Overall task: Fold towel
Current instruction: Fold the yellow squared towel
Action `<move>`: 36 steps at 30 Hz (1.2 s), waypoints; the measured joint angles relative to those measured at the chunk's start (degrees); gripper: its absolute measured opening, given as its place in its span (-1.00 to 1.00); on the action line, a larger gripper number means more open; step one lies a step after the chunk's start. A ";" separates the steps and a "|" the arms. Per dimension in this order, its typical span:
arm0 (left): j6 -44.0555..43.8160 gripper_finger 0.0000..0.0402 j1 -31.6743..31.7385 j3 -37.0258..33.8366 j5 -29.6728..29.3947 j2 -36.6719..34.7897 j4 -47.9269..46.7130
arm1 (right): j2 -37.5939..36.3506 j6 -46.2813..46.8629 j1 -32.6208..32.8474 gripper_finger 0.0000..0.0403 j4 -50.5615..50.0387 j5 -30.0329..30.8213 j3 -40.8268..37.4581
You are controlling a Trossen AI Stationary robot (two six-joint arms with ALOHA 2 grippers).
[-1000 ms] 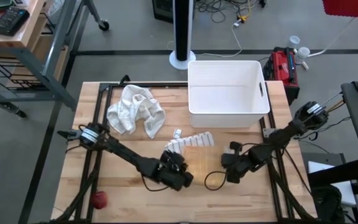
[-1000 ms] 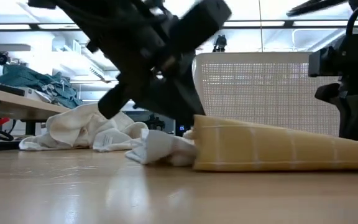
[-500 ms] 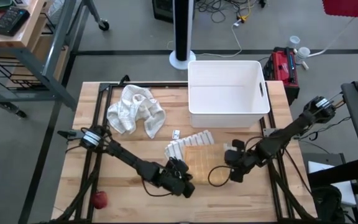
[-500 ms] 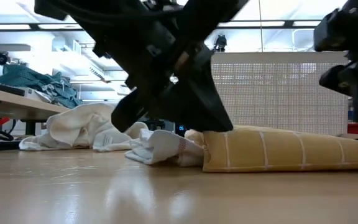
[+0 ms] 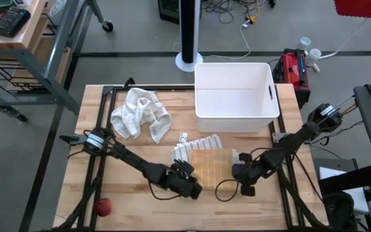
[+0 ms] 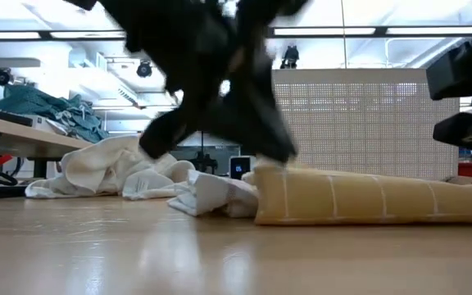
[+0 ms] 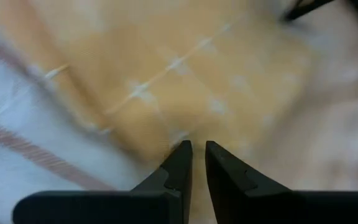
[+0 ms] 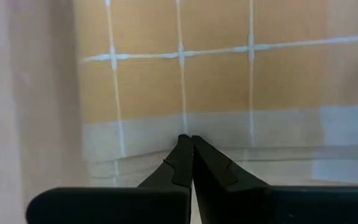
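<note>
The tan, white-gridded towel point(image 5: 206, 163) is seen folded flat, lying just below the left gripper point(image 5: 190, 182) and right gripper point(image 5: 239, 169).

In the low view the left arm point(image 6: 211, 74) is a dark smear, its outline lost — its top runs off the upper edge. The yellow checked towel point(image 6: 367, 197) is cut off at the right edge there. In the left wrist view the cloth is soft and blurred, so whether the fingers point(image 7: 180, 163) pinch any fold cannot be told. From above, the right gripper point(image 5: 245, 187) at the towel's right edge is too small to read.
</note>
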 joint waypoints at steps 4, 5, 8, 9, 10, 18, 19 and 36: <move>2.57 -0.82 -0.41 1.61 1.75 -2.70 0.24 | -1.06 1.50 0.00 -1.00 -4.18 2.40 0.56; 3.41 -0.82 -0.44 1.95 1.96 -3.03 0.07 | -1.72 1.92 0.00 -1.00 -5.43 3.00 0.82; 7.04 -0.82 -0.41 2.83 0.52 -3.98 0.01 | -3.80 2.42 -0.02 -1.00 -8.32 6.16 1.47; 8.55 -0.82 -0.24 3.06 -1.27 -4.19 0.03 | -4.29 2.45 -0.02 -1.00 -8.89 7.08 1.62; 9.80 -0.82 0.11 3.17 -3.05 -4.29 0.07 | -4.89 2.68 -0.03 -1.00 -9.28 7.81 1.67; 15.10 -0.82 5.99 2.82 -7.40 -2.16 -8.89 | -7.81 0.29 -3.62 -1.00 -11.64 16.30 2.35; 15.90 -0.82 6.79 2.82 -6.63 -1.66 -8.53 | -7.57 -0.43 -4.56 -1.00 -11.51 16.47 2.25; 18.05 -0.82 9.83 2.71 -1.87 -0.47 -9.95 | -10.63 -23.71 -15.42 -0.97 -10.64 9.12 0.76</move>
